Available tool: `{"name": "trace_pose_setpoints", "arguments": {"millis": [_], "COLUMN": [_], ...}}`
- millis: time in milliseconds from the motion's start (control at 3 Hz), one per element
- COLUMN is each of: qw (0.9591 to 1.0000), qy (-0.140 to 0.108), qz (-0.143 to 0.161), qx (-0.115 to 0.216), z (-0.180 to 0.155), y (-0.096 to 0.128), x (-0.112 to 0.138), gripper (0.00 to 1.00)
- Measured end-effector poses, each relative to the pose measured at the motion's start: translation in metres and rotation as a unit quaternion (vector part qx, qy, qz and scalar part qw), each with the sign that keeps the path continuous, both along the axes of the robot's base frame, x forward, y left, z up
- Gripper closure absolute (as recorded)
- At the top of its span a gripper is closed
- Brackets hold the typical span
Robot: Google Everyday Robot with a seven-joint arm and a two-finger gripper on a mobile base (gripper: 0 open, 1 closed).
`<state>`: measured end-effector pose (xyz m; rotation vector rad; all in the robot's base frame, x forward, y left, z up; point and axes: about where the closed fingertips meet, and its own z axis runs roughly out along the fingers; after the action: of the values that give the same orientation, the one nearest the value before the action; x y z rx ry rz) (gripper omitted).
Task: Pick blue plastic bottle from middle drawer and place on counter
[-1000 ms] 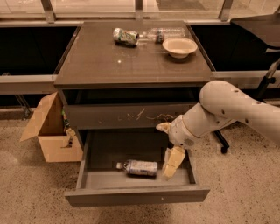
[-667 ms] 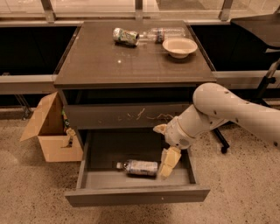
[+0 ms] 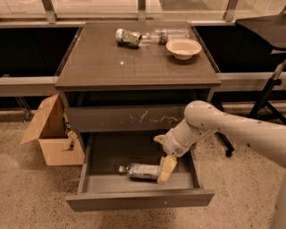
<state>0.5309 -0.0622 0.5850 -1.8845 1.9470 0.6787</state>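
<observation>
Hand [image 3: 166, 169] hangs low inside the middle drawer [image 3: 138, 199]; released, not clenched. Blue plastic bottle [image 3: 142, 171] lies just beside it, lengthwise along the drawer front, cap end pointing away.

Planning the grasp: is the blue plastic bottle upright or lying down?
Lying down: the blue plastic bottle rests lengthwise on the middle drawer floor, with the gripper beside it.

Speckled floor [image 3: 35, 197], cardboard box [image 3: 49, 134] left — window frames [image 3: 142, 4] behind.
</observation>
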Motion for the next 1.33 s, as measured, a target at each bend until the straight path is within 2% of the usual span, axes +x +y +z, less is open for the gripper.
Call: {"name": "trace_pose_setpoints", "arguments": {"millis": [333,1000,1333], "qw": [0.9999,0.9988,0.9988], "qy": [0.007,0.016,0.016], "qz": [-0.001,-0.027,-0.027], "qx": [-0.008,-0.037,-0.037], "z": [-0.040,-0.111,-0.111], "y": [0.005,0.019,0.019], "x": [0.015,0.043,0.043], "gripper": [0.00,0.00,0.00]}}
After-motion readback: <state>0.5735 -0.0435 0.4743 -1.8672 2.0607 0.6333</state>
